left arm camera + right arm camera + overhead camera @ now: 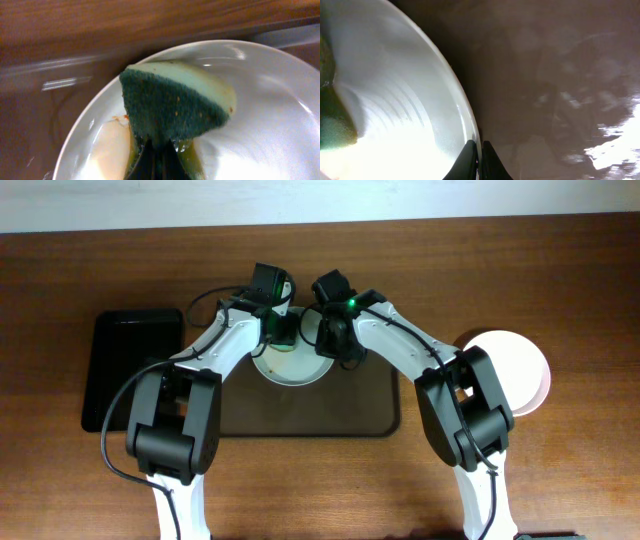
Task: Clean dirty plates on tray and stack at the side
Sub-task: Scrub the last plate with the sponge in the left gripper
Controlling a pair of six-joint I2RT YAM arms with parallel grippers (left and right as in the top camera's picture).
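A white plate point(296, 367) lies at the far middle of the dark brown tray point(300, 415). My left gripper point(278, 330) is shut on a green sponge point(175, 107), which presses on the plate's inner surface point(265, 100); its jaws point(160, 162) pinch the sponge's lower end. My right gripper point(336, 345) is shut on the plate's right rim; in the right wrist view its fingers point(480, 155) clamp the rim of the plate point(395, 100), with the sponge point(332, 125) at the far left. Another white plate point(515, 370) lies on the table right of the tray.
A smaller black rectangular tray point(130, 370) lies on the wooden table left of the brown tray. The brown tray's near half point(300, 420) holds nothing. The tray floor point(560, 75) shows beside the held rim.
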